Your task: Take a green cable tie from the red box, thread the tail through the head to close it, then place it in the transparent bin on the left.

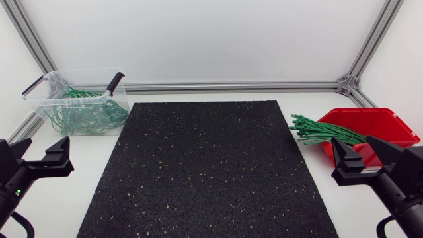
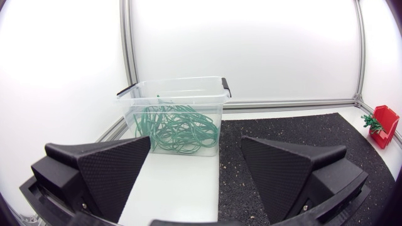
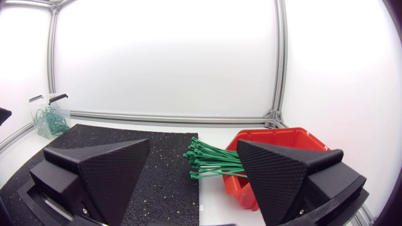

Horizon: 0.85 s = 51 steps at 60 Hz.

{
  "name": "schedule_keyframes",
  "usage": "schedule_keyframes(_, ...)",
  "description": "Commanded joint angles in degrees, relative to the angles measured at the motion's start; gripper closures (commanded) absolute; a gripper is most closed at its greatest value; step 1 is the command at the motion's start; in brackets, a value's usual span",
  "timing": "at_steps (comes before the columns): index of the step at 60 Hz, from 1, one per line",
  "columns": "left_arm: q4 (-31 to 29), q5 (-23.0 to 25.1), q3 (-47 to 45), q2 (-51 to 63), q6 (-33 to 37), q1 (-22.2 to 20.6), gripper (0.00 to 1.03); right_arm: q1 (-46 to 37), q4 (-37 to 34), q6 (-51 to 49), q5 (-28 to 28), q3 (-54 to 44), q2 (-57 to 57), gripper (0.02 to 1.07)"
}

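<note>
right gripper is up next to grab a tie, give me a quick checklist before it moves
1. Right gripper open with nothing in it: ok.
2. Green cable ties in the red box, ends poking out over its rim toward the black mat: ok.
3. One tie lying apart from the bundle for a single pick: not ok, they lie bunched together.
4. Left gripper open with nothing in it, free to help thread: ok.
5. Transparent bin open at the top, looped ties already inside: ok.
</note>
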Motion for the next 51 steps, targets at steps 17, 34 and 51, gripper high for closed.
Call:
schedule_keyframes(17,0.3,1.1,-7.5,-10.4,-2.7,-3.6,0.03,-2.7,3.6,0.1,-1.3,-8.0,-8.5,0.07)
schedule_keyframes(34,0.0,1.7,-12.5,-18.5,-3.8,-6.3,0.03,-2.7,3.6,0.1,-1.3,-8.0,-8.5,0.07)
schedule_keyframes(51,-0.1,1.8,-13.7,-20.5,-4.0,-6.9,0.03,-2.7,3.6,0.1,-1.3,-8.0,-8.5,0.07)
